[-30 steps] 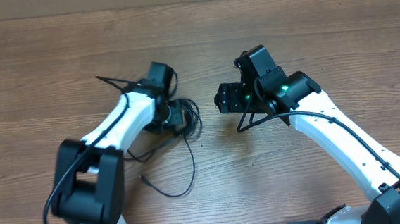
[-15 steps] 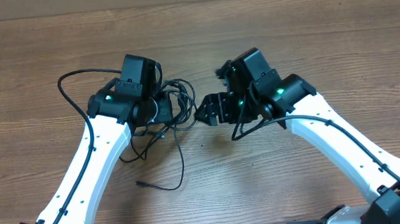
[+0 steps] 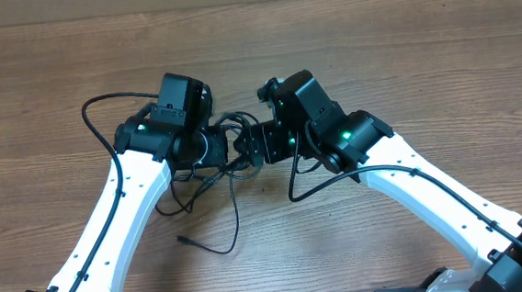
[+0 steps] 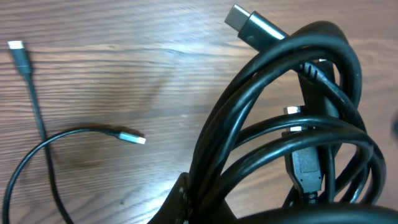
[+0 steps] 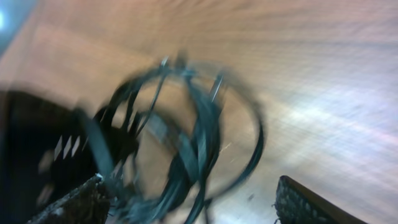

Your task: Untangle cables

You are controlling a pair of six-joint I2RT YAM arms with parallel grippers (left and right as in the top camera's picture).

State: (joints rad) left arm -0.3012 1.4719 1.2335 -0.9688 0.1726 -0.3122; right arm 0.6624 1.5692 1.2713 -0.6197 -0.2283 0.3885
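The cables lay bunched near the middle of the counter, between the two tools. The left tool was pressed together and pinched the bundle from the left. In the left wrist view the cables rose out of that tool's black fingers at the bottom edge and curved up and right in several overlapping loops. A silver-tipped plug stuck out at the top of the loops, and a black plug hung inside them.

A thinner cord lay loose on the wood to the left. One silver tip sat near the bundle and the other lay well apart from it.

The right tool faced the bundle from the right, with its jaws spread. The right wrist view was badly blurred. It showed the tool with one finger low on the left and the other low on the right. The coiled cables sat just ahead of the gap between them. I could not tell whether the fingers touched the cables.

From overhead, one strand trailed from the bundle toward the near edge and ended on bare wood.
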